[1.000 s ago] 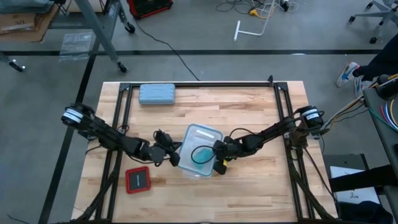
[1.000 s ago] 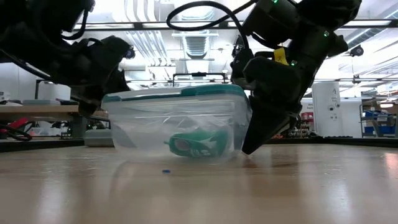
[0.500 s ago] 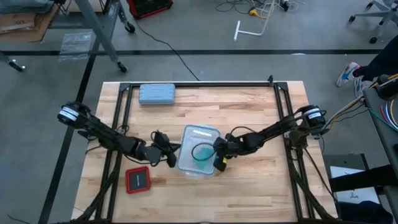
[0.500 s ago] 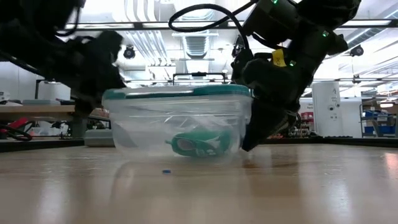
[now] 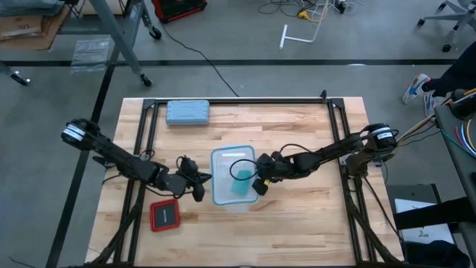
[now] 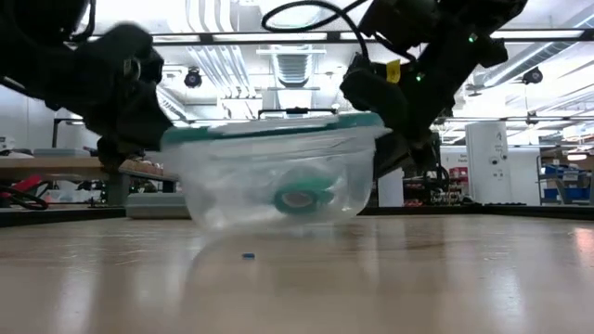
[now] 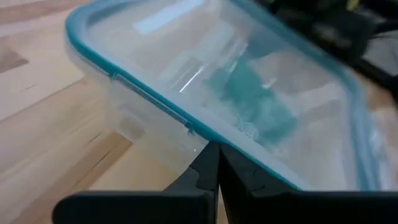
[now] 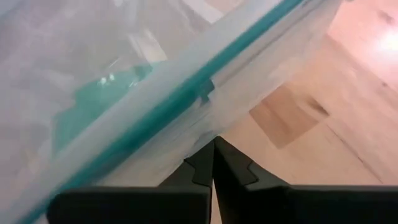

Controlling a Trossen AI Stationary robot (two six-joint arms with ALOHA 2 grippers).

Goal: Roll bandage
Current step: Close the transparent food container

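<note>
A clear plastic container [image 5: 233,177] with a teal-rimmed lid sits near the middle of the wooden table [image 5: 297,126], and in the low view it is tipped, its lid sloping up toward the right arm's side. The bandage [image 6: 299,198], a small teal roll, lies inside the container at the bottom; through the lid in the high view it shows as a teal patch [image 5: 239,186].

The left gripper [image 5: 199,184] is at the container's 9 o'clock side, its two dark fingers [image 7: 205,177] pressed together with their tips against the container wall just under the lid rim. The right gripper [image 5: 258,183] is at the container's 3 o'clock side, its fingers [image 8: 208,165] likewise pressed together and touching the wall below the teal rim.

A grey-blue case [image 5: 187,112] lies at 11 o'clock from the container near the table's far edge, and a red-framed square object [image 5: 164,216] lies at 8 o'clock, well apart from it
</note>
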